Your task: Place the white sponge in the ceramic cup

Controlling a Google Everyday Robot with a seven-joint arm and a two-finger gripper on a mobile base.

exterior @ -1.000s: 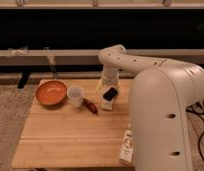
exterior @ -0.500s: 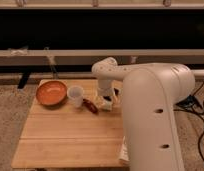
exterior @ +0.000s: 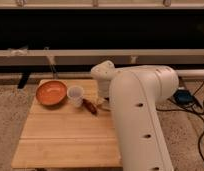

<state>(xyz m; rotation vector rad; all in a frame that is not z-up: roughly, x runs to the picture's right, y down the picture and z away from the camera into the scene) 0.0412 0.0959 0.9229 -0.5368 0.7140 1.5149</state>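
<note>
The ceramic cup point(exterior: 75, 95) is a small white round cup, upright on the wooden table point(exterior: 65, 135), just right of the orange bowl. I cannot tell where the white sponge is. My gripper point(exterior: 102, 99) hangs under the white wrist point(exterior: 103, 74), low over the table's far right part, a short way right of the cup. The big white arm point(exterior: 140, 115) covers most of it.
An orange bowl point(exterior: 51, 93) sits at the table's far left. A red-brown object point(exterior: 89, 106) lies between the cup and the gripper. The arm hides the table's right side. Cables and a dark box point(exterior: 185, 96) lie on the carpet at right.
The arm has moved down over much the same spot. It now covers the black rectangular object and the bottle that showed earlier at the table's right side.
</note>
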